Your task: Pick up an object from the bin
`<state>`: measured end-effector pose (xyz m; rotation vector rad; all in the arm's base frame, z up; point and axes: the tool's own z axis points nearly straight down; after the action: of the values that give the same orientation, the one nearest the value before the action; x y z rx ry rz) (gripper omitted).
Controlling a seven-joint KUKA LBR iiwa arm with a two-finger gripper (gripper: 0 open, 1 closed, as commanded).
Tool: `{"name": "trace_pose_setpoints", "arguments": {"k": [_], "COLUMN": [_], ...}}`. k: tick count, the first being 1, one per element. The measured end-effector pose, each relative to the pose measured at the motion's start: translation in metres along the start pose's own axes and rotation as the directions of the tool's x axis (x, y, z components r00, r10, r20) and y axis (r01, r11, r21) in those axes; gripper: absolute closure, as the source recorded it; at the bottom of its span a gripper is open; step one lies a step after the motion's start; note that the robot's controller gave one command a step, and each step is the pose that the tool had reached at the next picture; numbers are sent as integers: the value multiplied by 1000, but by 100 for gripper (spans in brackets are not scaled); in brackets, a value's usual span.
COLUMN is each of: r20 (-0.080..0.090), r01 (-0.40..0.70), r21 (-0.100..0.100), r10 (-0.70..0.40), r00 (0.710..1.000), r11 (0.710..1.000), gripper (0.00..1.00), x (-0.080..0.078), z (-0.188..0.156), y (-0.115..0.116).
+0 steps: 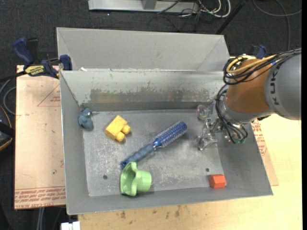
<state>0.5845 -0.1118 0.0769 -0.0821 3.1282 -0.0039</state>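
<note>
Pincer [207, 140]: low over bare floor, right side of bin [144, 83]; spread or pressed together, cannot tell; nothing seen in it. Nearest things: blue bristled brush [165, 139], just left; red cube [217, 181], nearer the front wall. Judgement: centre over one target; straddle the brush across its narrow handle; descend square.

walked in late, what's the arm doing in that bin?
The arm comes in from the right and its gripper sits low over bare floor on the right side of the bin. It carries nothing that I can see. Nearest to it are the bristle end of the blue brush on its left and the small red block by the near right corner. The yellow block, green cup and blue-grey piece lie farther left.
</note>
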Motion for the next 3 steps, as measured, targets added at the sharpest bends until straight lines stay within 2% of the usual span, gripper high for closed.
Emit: {"name": "trace_pose_setpoints", "arguments": {"k": [1,2,3], "r20": [-5,-7,-3], "r01": [337,338,496], "r21": [-6,-7,-7], "r10": [-337,-338,-496], "r00": [941,941,868], "r11": [941,941,868], "gripper": [100,0,0], "x": [21,21,-14], "z": [-94,-93,-24], "y": [62,61,87]}}
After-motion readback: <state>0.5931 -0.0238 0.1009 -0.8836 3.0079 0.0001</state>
